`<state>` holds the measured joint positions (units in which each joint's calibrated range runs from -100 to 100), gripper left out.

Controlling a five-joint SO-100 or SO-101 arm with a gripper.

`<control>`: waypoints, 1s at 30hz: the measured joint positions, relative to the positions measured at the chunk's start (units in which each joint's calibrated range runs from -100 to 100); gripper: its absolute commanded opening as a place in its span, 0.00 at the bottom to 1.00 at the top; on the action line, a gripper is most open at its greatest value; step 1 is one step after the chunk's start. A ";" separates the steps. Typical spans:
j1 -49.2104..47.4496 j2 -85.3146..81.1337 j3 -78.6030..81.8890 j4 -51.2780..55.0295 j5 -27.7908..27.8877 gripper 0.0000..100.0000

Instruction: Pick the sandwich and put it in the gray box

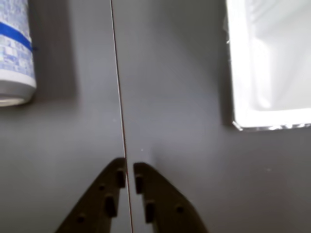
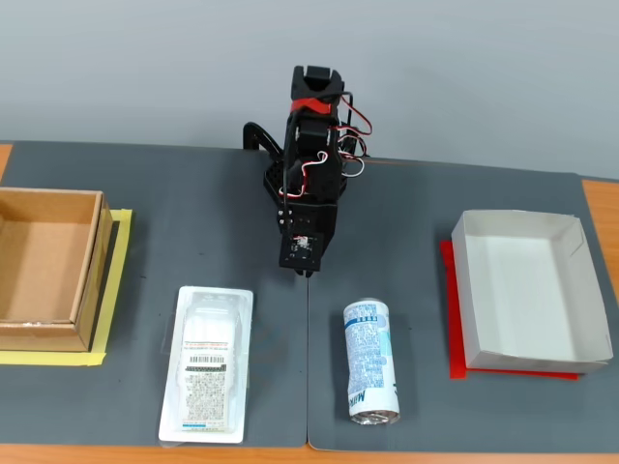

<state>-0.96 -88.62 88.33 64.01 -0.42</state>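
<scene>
The sandwich (image 2: pixel 206 364) is a flat clear-white plastic package with a barcode label, lying left of centre near the front edge in the fixed view. In the wrist view its white end (image 1: pixel 272 63) fills the upper right. The gray box (image 2: pixel 527 290), a shallow pale tray, sits on a red sheet at the right of the fixed view. My gripper (image 2: pixel 303 274) hangs over the mat's middle seam, behind and between the sandwich and a can. In the wrist view the gripper (image 1: pixel 129 167) is shut with nothing held, its tips almost touching.
A blue-and-white can (image 2: pixel 370 361) lies on its side right of the seam; the wrist view shows the can (image 1: pixel 14 53) at upper left. A deeper brown cardboard box (image 2: pixel 44 266) stands on yellow tape at the far left. Dark mat (image 2: pixel 406 213) covers the table.
</scene>
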 measured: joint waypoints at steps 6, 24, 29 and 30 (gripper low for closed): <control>0.00 14.02 -10.24 -4.86 0.10 0.02; 5.90 43.16 -40.68 -5.03 7.23 0.02; 9.73 48.43 -46.25 -5.03 9.82 0.02; 10.54 49.45 -47.15 -5.03 10.31 0.02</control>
<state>9.58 -39.17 41.18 58.98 9.89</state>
